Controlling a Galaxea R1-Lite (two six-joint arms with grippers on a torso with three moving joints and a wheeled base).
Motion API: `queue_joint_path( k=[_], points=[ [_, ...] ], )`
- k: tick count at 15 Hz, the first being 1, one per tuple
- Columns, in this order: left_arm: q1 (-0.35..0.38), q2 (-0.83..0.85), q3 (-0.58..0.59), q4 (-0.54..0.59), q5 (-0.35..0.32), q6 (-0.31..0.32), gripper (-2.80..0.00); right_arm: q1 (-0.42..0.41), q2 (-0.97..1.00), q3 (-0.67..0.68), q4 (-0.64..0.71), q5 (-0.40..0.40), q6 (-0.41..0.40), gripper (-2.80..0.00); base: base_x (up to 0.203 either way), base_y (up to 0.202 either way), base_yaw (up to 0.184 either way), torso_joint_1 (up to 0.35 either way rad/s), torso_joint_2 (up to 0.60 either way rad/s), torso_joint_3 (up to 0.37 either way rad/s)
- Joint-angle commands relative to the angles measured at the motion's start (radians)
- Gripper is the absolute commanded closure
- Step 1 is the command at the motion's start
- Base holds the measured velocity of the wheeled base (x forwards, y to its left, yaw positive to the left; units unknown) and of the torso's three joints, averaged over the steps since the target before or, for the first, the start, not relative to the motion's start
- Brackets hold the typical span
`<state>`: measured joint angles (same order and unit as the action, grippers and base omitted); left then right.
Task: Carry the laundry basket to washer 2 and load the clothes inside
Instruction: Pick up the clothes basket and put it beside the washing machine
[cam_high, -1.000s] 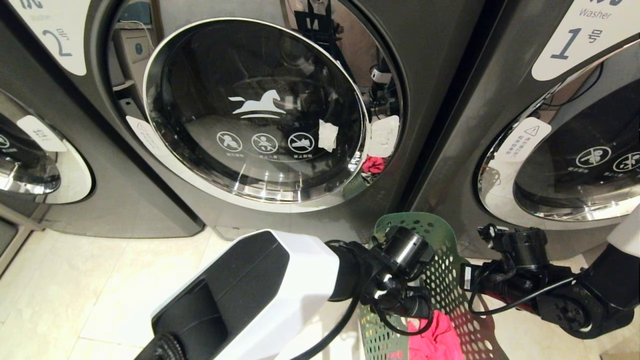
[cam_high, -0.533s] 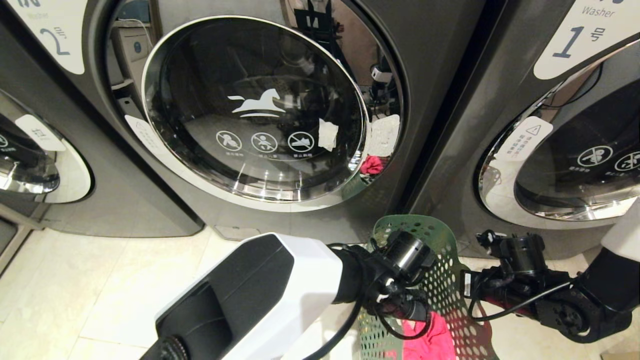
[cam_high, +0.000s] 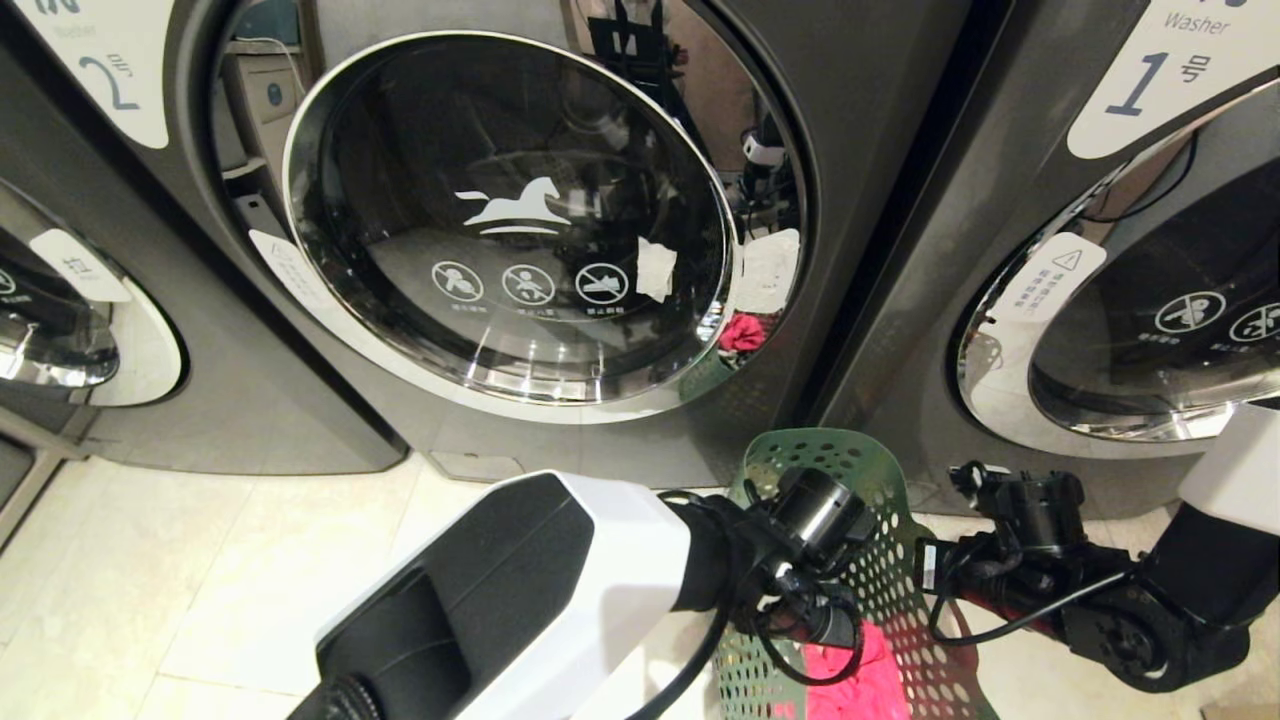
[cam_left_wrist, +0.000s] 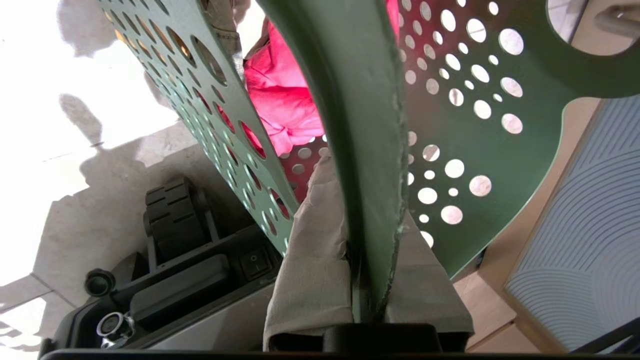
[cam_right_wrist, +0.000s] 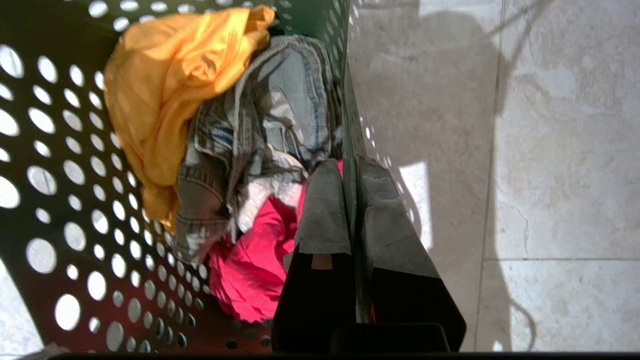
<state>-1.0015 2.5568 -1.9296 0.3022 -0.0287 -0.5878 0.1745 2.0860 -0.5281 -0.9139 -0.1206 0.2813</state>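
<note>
The green perforated laundry basket hangs low in front of me between both arms, just before the washers. My left gripper is shut on one rim of the laundry basket, one padded finger on each side of the wall. My right gripper is shut on the opposite wall. The clothes lie inside: a mustard yellow piece, a grey one and a pink-red one. Washer 2 stands straight ahead, its chrome-rimmed glass door closed.
Washer 1 stands to the right, close to the basket and my right arm. Another washer door shows at the left edge. Pale tile floor lies before the machines. My own base is under the basket.
Almost nothing: the basket and both wrists have sunk a touch in the head view. Both grips on the basket are unchanged.
</note>
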Motion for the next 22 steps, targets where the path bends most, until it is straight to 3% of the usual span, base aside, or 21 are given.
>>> queue_joint_path(
  k=[1, 2, 3, 9, 13, 16, 22],
  points=[
    [0.000, 0.002, 0.000, 0.010, 0.000, 0.009, 0.00, 0.000, 0.009, 0.005, -0.006, -0.002, 0.003, 0.00, 0.000, 0.000, 0.000, 0.000, 0.00, 0.000],
    [-0.001, 0.003, 0.000, 0.026, 0.000, 0.029, 0.00, 0.000, 0.009, 0.007, -0.006, -0.002, 0.004, 0.00, 0.000, 0.000, 0.000, 0.000, 0.00, 0.000],
    [0.000, 0.002, 0.000, 0.026, 0.000, 0.033, -2.80, 0.000, 0.009, 0.008, -0.006, -0.002, 0.005, 0.00, 0.000, 0.000, 0.000, 0.000, 0.00, 0.000],
    [0.002, -0.009, 0.000, 0.093, 0.010, 0.034, -2.80, -0.016, 0.006, 0.005, -0.006, -0.002, -0.004, 0.00, 0.000, 0.000, 0.000, 0.000, 0.00, 0.000],
    [0.021, -0.014, 0.000, 0.228, 0.164, 0.029, -2.80, -0.057, 0.005, 0.011, -0.006, -0.004, -0.007, 0.00, 0.000, 0.000, 0.000, 0.000, 0.00, 0.000],
    [0.032, -0.034, 0.000, 0.247, 0.165, 0.029, -2.80, -0.094, -0.003, 0.023, -0.006, -0.003, -0.009, 0.00, 0.000, 0.000, 0.000, 0.000, 0.00, 0.000],
    [0.030, -0.070, 0.000, 0.281, 0.168, 0.026, -2.80, -0.223, -0.018, 0.032, -0.008, 0.025, -0.103, 0.00, 0.000, 0.000, 0.000, 0.000, 0.00, 0.000]
  ],
)
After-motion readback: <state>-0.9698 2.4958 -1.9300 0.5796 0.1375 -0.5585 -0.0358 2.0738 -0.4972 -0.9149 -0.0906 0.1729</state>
